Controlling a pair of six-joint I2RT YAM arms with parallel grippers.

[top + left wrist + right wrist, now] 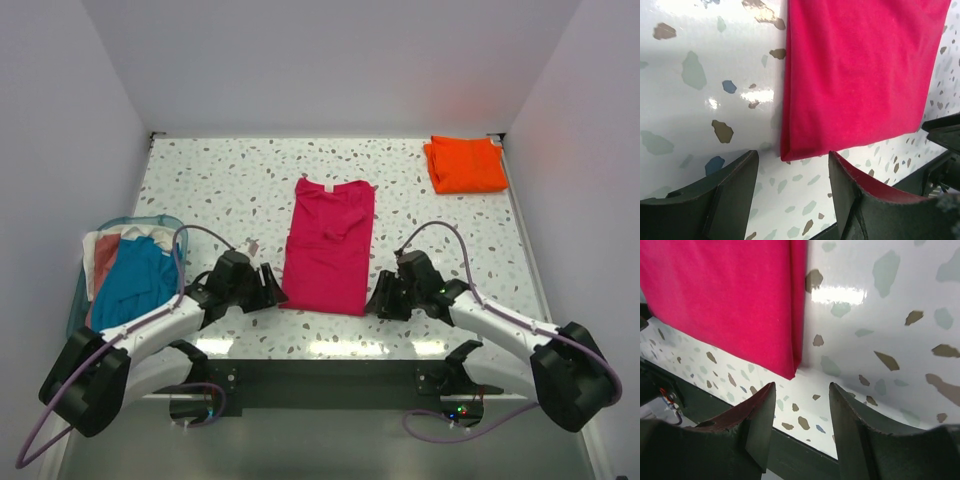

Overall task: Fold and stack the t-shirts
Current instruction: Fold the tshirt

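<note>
The magenta-pink t-shirt (328, 245) lies flat on the table, folded lengthwise into a long strip, collar at the far end. My left gripper (271, 285) is open and empty just off its near left corner (786, 156). My right gripper (383, 297) is open and empty just off its near right corner (792, 373). Neither touches the cloth. The orange t-shirt (465, 164) lies folded as a small rectangle at the far right corner of the table.
A basket (85, 290) at the left edge holds a blue garment (138, 280) and other cloth. The speckled table (220, 190) has walls on three sides. Its near edge (790, 450) is close below both grippers.
</note>
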